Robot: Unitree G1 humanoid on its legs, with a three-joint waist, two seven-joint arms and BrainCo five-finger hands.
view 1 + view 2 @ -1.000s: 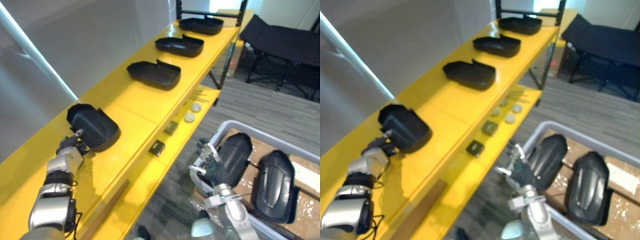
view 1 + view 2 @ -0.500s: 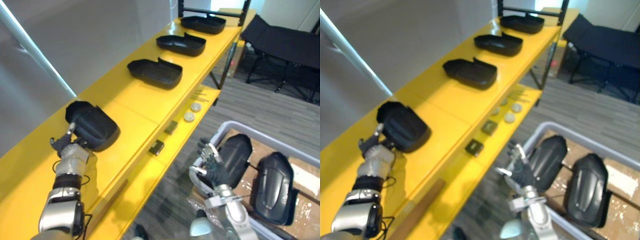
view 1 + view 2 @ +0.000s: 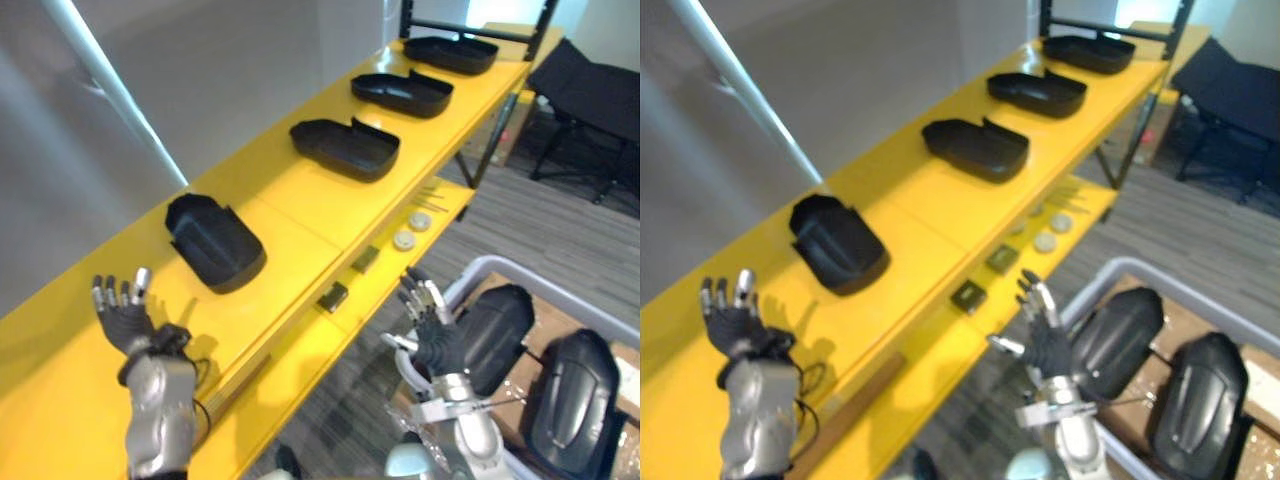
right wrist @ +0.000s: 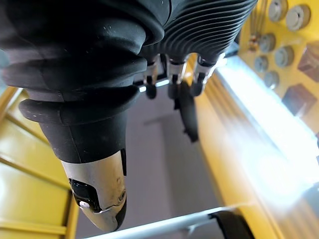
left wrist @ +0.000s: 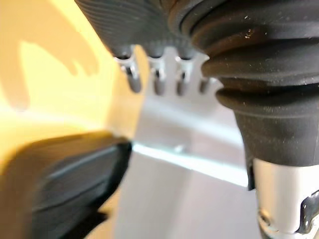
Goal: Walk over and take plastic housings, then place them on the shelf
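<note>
Pulled back from the nearest housing point(image 3: 215, 243), the left hand point(image 3: 125, 320) now hovers over the bare near end of the yellow shelf point(image 3: 290, 215), well apart from the part it was touching a moment ago. Its fingers are straight and spread, holding nothing. The whole view has also shifted, so the head has moved with the arm. The housing itself has not left its spot.

That housing rests on the shelf with its closed outer side showing, free of either hand. It is the near end of a row, with three more housings point(image 3: 345, 148) spaced along the shelf toward the far end. By the look of it this placement is done, and the release was clean.

The right hand point(image 3: 430, 330) hangs at the lower right, fingers straight and relaxed, empty. It is just beside the white rim of a bin point(image 3: 480, 268) that holds two housings point(image 3: 573, 395) — whether it touches the closer one cannot be told. A few small parts point(image 3: 404, 240) sit on the lower ledge between shelf and bin.

With two parts waiting in the bin and open shelf left at the near end, the likely next step is a turn toward the bin for another pick.
</note>
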